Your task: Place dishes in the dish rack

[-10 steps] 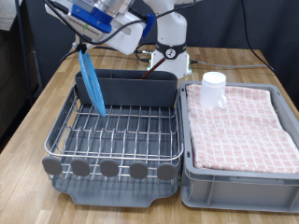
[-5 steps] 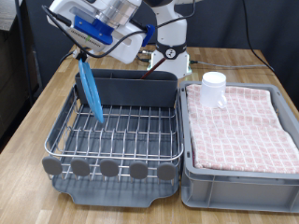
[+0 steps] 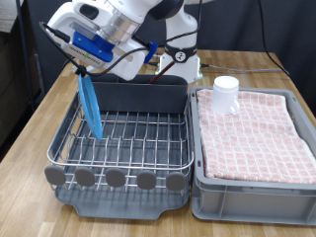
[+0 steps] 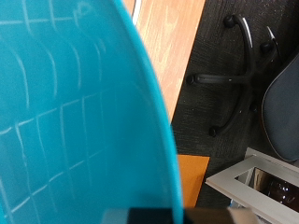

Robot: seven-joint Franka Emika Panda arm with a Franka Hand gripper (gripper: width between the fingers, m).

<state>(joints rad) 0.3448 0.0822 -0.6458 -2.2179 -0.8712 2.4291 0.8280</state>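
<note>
Gripping a light-blue plate point(image 3: 90, 104) by its upper rim, the Franka arm's gripper point(image 3: 85, 65) hangs the dish on edge over the dish rack point(image 3: 118, 148), its lower edge down among the silver wires toward nine o'clock of the tray in the exterior view, though whether it actually rests on them cannot be told. In the wrist view the plate point(image 4: 75, 121) fills roughly the left half of the picture, with a strip of wooden tabletop point(image 4: 173, 37) and an office chair's base point(image 4: 234, 75) on dark floor beyond it (only the fingertips are visible there, at the bottom edge). A small white cup point(image 3: 226, 94) stands on the pink checked cloth point(image 3: 252, 133) in the grey tub point(image 3: 252, 193) at three o'clock of the rack, well apart from the plate. No wooden spoon can be made out. Judging by its thin, rigid look, the plate is probably light and stiff but smooth, so liable to slip or swing in a rim pinch, and could chip if dropped; the rim is the sensible hold.
</note>
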